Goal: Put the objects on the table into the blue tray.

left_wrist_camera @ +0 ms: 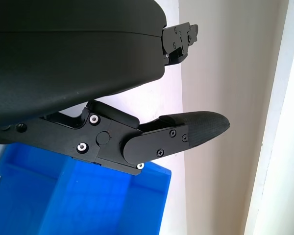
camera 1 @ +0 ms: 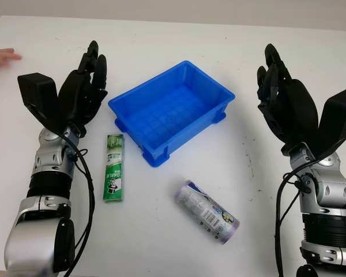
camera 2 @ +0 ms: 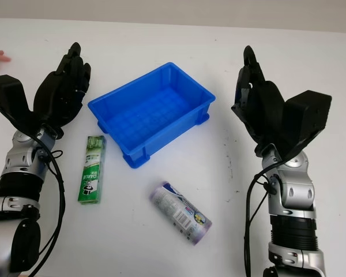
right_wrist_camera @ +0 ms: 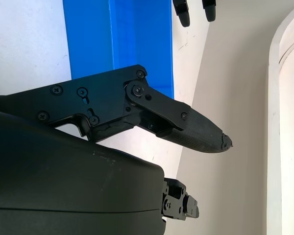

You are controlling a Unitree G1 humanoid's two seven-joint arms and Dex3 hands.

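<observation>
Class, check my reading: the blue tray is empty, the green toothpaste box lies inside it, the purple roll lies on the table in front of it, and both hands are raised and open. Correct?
Not quite. The left eye view shows the green toothpaste box on the table beside the blue tray, not inside. The purple roll and open left hand and right hand stand as stated.

A person's hand point(camera 1: 3, 57) is cut off at the edge.

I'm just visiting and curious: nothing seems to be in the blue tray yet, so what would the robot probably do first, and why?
Probably lower the left robot hand toward the green toothpaste box. That hand is open beside the tray, the box lies just below it, and the purple roll lies nearer the middle. The right robot hand is open too.
</observation>
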